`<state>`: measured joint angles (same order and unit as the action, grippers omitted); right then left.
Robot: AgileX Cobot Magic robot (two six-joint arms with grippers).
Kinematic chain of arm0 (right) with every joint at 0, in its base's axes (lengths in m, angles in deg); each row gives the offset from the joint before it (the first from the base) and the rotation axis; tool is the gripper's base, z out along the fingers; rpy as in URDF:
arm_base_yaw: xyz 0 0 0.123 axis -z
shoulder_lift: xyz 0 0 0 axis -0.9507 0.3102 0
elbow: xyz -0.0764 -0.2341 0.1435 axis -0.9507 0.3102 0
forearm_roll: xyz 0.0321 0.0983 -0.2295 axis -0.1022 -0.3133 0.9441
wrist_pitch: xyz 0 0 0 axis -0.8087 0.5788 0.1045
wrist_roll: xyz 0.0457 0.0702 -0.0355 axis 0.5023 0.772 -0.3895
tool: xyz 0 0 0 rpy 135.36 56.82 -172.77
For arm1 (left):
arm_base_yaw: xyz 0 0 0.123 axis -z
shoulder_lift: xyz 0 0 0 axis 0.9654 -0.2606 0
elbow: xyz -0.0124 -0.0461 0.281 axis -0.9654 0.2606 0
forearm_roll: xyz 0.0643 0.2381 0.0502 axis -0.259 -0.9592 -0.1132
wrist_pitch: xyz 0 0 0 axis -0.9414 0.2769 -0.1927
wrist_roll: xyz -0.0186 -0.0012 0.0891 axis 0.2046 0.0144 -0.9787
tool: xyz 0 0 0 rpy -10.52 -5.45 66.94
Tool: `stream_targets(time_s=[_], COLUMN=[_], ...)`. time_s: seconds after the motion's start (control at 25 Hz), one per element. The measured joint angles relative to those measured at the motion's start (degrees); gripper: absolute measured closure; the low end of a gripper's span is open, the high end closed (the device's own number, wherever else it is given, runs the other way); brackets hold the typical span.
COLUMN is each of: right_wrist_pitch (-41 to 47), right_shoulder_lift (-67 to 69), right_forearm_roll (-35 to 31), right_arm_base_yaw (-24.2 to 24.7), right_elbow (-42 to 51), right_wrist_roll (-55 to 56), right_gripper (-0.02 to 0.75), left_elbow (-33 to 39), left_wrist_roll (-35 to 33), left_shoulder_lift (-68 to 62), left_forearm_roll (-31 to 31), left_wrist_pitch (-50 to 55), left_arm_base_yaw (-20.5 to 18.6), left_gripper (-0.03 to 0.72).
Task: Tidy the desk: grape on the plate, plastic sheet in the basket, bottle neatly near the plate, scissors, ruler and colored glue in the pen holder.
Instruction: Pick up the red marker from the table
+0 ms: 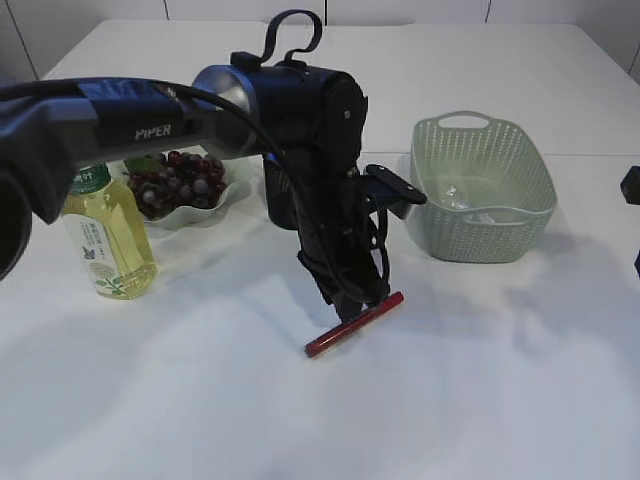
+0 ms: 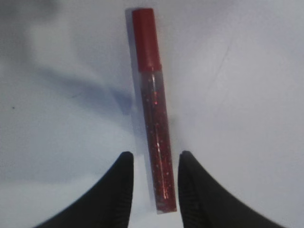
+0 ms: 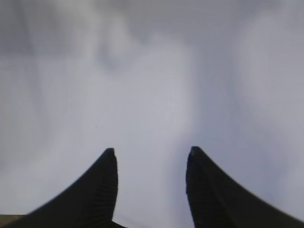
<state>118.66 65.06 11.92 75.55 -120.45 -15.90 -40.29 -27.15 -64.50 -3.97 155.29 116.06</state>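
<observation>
Left gripper (image 2: 153, 164) lowered close above the bench (image 1: 200, 400), its fingers (image 2: 121, 175) over the lower end of the red glue (image 2: 153, 109), not clenching it. Glue lies flat at centre, cap toward 12 o'clock in the wrist view. Right gripper (image 3: 151, 164) released, above bare bench. Grapes (image 1: 178, 182) on plate (image 1: 222, 205) at 10 o'clock; bottle (image 1: 108, 240) at 9; basket (image 1: 482, 185) at 2.

Left tool (image 2: 153, 164) points down, jaws narrowly parted; right tool (image 3: 151, 159) stands wider.
</observation>
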Motion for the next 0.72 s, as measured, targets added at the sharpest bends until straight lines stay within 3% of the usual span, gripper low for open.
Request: stream_targets(time_s=[0.72], right_wrist_pitch=[0.0], right_shoulder_lift=[0.0], right_forearm_roll=[0.0], right_arm_base_yaw=[0.0], right_elbow=[0.0], right_wrist_roll=[0.0], right_gripper=[0.36], left_elbow=[-0.2], left_wrist_roll=[1.0], left_shoulder_lift=[-2.4], left_forearm_roll=[-0.3], left_wrist_pitch=[-3.1], left_arm_base_yaw=[0.0], left_gripper=[0.449])
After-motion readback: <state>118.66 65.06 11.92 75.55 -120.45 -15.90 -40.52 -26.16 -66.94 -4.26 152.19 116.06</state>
